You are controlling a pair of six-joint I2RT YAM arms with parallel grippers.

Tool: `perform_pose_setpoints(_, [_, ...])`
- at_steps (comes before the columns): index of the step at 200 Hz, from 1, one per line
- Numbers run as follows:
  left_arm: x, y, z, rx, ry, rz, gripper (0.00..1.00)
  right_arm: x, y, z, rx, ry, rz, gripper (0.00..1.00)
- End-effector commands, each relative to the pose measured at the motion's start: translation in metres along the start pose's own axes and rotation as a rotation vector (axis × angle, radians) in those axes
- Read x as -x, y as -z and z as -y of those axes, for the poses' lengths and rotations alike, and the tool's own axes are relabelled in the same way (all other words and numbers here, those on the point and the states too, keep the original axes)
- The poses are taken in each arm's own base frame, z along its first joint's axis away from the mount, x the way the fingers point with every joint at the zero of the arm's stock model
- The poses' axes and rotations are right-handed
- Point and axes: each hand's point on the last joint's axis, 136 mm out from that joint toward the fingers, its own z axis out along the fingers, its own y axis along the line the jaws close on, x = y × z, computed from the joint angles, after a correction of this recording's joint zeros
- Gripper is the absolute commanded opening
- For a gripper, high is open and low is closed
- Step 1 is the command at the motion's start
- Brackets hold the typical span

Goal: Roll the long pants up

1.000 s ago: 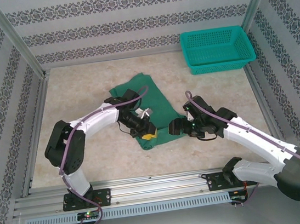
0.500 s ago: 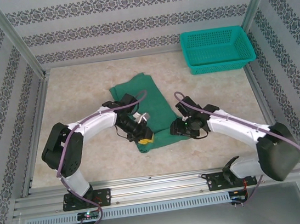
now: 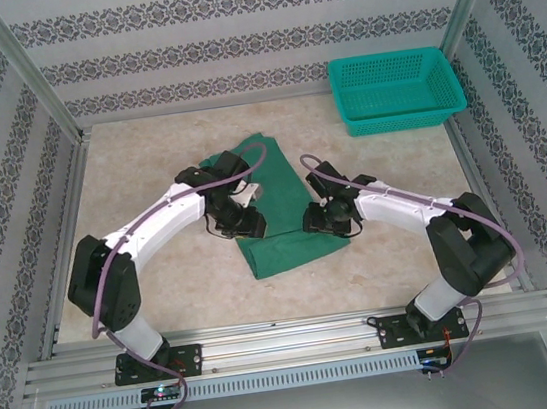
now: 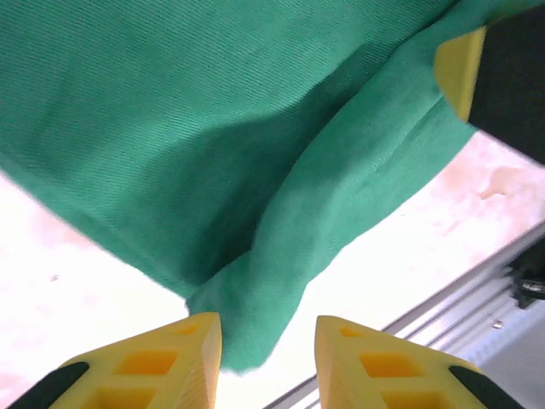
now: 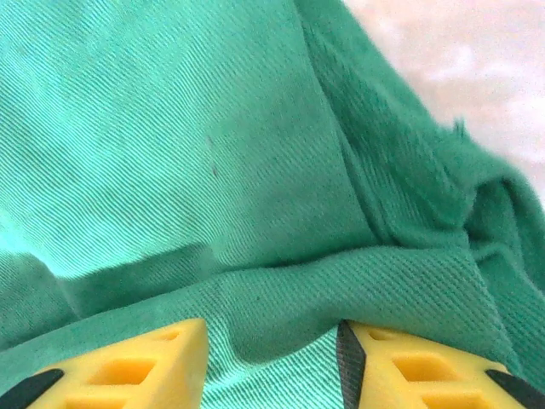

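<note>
Top cam: fixed, high behind the arm bases [image 3: 158,361], tilted down and forward. Wide shot, whole surface [image 3: 149,180] out to the back walls [image 3: 230,29], bases at the bottom edge.

Left wrist cam: looks out past the left end effector [image 4: 266,341], whose fingers sit at frame bottom. Close range on the pants [image 4: 213,128], with some surface and an aluminium rail [image 4: 477,298] at lower right.

Right wrist cam: same layout past the right end effector [image 5: 271,341]. Closer still, cloth nearly edge to edge, surface at top right.

All three views overlap on the pants.
</note>
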Motion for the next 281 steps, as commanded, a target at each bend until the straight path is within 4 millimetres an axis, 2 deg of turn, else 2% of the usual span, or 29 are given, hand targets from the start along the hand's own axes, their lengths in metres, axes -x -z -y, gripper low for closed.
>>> perform_pose_setpoints(1, [-0.005,0.029,-0.004,0.14,-0.111,0.067,0.35,0.022,-0.002,-0.01,0.002,0.028,0.038,0.47])
perform_pose_setpoints(13, [-0.009,0.032,0.01,0.088,-0.153,0.079,0.35,0.022,-0.007,-0.012,0.001,0.028,0.021,0.46])
perform_pose_setpoints(25, [-0.014,0.027,0.026,0.02,-0.187,0.082,0.36,0.022,-0.011,-0.013,0.007,0.023,0.016,0.46])
perform_pose_setpoints(42, [-0.026,0.009,0.046,-0.039,-0.247,0.05,0.33,0.022,-0.014,-0.012,0.006,0.016,0.014,0.46])
perform_pose_setpoints(58, [-0.039,-0.008,0.052,0.027,-0.36,0.029,0.36,0.021,-0.015,-0.011,0.005,0.015,0.011,0.47])
perform_pose_setpoints(86, [-0.048,-0.027,0.038,0.289,-0.57,0.028,0.54,0.017,-0.018,-0.009,0.011,0.016,-0.003,0.47])
perform_pose_setpoints(118, [-0.036,-0.037,0.026,0.478,-0.684,0.082,0.58,0.014,-0.021,-0.01,0.024,0.016,-0.015,0.47])
perform_pose_setpoints(133, [-0.032,-0.046,0.016,0.565,-0.733,0.069,0.59,0.015,-0.021,-0.01,0.031,0.015,-0.012,0.48])
perform_pose_setpoints(140, [-0.029,-0.05,0.012,0.606,-0.758,0.067,0.63,0.015,-0.022,-0.011,0.037,0.017,-0.013,0.48])
perform_pose_setpoints(157, [-0.024,-0.065,0.003,0.663,-0.803,0.042,0.63,0.016,-0.024,-0.013,0.045,0.012,-0.016,0.48])
perform_pose_setpoints(194, [-0.024,-0.084,0.001,0.675,-0.846,-0.015,0.63,0.018,-0.029,-0.017,0.066,0.009,-0.035,0.48])
perform_pose_setpoints(223, [-0.038,-0.091,0.012,0.576,-0.854,-0.052,0.7,0.019,-0.032,-0.019,0.079,0.006,-0.041,0.49])
perform_pose_setpoints(263, [-0.047,-0.105,0.009,0.558,-0.873,-0.162,0.7,0.018,-0.035,-0.02,0.087,0.005,-0.049,0.49])
perform_pose_setpoints(281, [-0.058,-0.114,0.009,0.519,-0.88,-0.232,0.7,0.019,-0.034,-0.021,0.094,0.002,-0.042,0.48])
